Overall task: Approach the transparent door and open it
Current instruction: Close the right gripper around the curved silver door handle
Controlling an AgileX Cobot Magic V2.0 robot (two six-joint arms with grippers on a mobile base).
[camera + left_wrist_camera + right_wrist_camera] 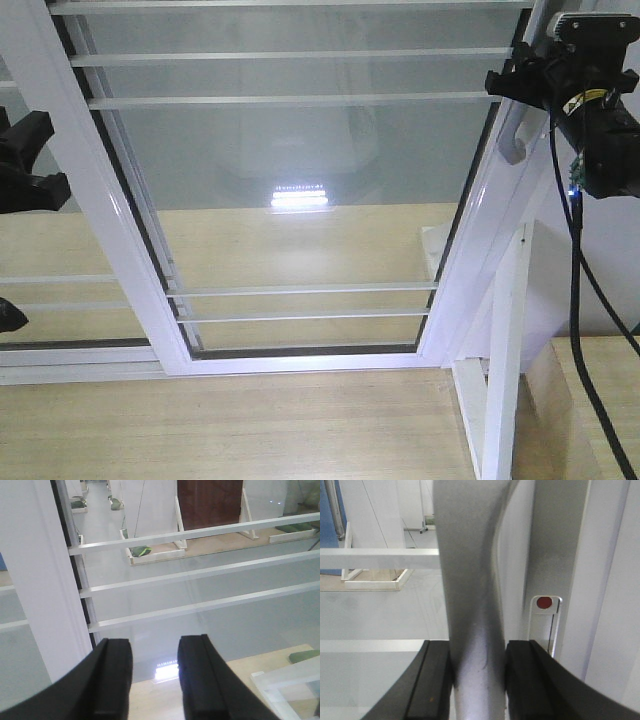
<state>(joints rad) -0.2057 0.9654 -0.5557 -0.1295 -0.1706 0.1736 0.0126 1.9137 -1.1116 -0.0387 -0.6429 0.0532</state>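
The right gripper [479, 675] clamps the grey pull handle [470, 570] on the right stile of the transparent door [300, 180] straight ahead, probably to drag it sideways. The left gripper [155, 675], fingers narrowly apart and empty, hovers near the glass.

Left arm: black two-finger left gripper [155, 680], held at the front view's left edge, fingers [112, 680] parted, nothing between them.
Right arm: black two-finger right gripper [480, 675], raised high at right, fingers pressed against both sides of grey curved pull handle [470, 580].
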